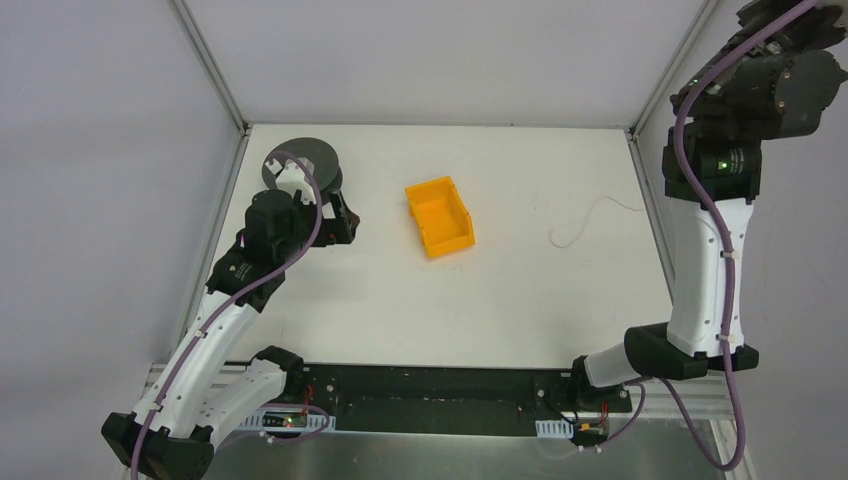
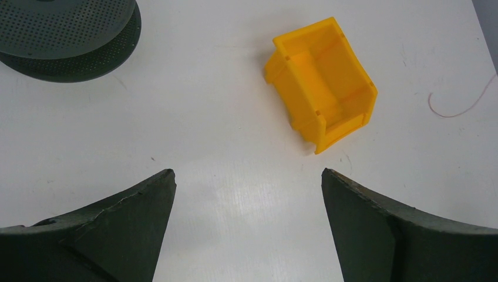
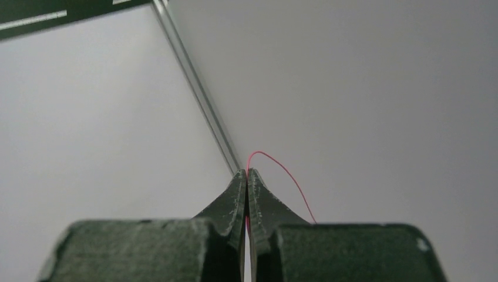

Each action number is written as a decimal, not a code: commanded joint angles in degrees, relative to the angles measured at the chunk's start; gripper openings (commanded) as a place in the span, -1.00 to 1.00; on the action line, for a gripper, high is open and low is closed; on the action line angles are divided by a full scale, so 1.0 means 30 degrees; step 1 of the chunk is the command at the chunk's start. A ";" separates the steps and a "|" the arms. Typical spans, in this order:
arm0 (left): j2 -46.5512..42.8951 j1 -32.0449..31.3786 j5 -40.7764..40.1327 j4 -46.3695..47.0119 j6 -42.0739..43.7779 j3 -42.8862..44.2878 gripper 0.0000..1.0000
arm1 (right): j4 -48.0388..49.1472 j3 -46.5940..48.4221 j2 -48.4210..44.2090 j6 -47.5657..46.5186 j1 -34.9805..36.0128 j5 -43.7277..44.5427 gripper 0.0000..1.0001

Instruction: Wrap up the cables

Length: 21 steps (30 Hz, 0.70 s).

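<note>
Clearly the right gripper [image 3: 247, 172] has its fingers pressed together on a thin red cable [image 3: 258, 152], which arcs out above the tips and falls away to one side. In the top view that arm stands high at the right edge, close to the wall. A loose cable [image 1: 592, 212] lies in a gentle curve on the table [image 1: 500, 300], right of the yellow bin [image 2: 320, 88]. I cannot tell whether it is the same strand as the one held.

The left gripper [image 2: 245, 173] hangs wide open over the table with nothing in it, beside the dark perforated disc [image 2: 64, 29].

The job looks barely begun, since no coil shows. The pinch is probably the weak point because the strand is far thinner than the fingers and could slip out. The right arm should move slowly, with light tension and no jerks. The left gripper should probably take the free end low, near the table, so each loop forms under control rather than springing open.
</note>
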 commanded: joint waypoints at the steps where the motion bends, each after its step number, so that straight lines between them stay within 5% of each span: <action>1: 0.0007 -0.0121 0.0561 0.0590 0.0260 0.0065 0.88 | -0.4782 -0.2691 -0.0103 0.3778 0.0017 -0.0003 -1.00; 4: 0.0107 -0.0120 0.0657 0.0590 0.0241 0.0090 0.88 | -1.0593 -0.6195 -0.1405 0.9540 0.0278 -0.0981 -1.00; 7: 0.0201 -0.0140 0.0793 0.0590 0.0340 0.0071 0.88 | -1.3776 -1.1193 -0.3684 1.5270 0.0333 -0.5589 -1.00; 15: 0.1202 -0.0265 0.4317 0.0586 0.0467 0.0567 0.84 | -0.8261 -2.5697 -0.9367 2.6168 0.0385 -1.6598 -1.00; 21: 0.2656 -0.0611 0.7674 0.1483 -0.1649 0.1133 0.78 | -0.3607 -2.9586 -0.9995 3.1298 0.1635 -1.9544 -1.00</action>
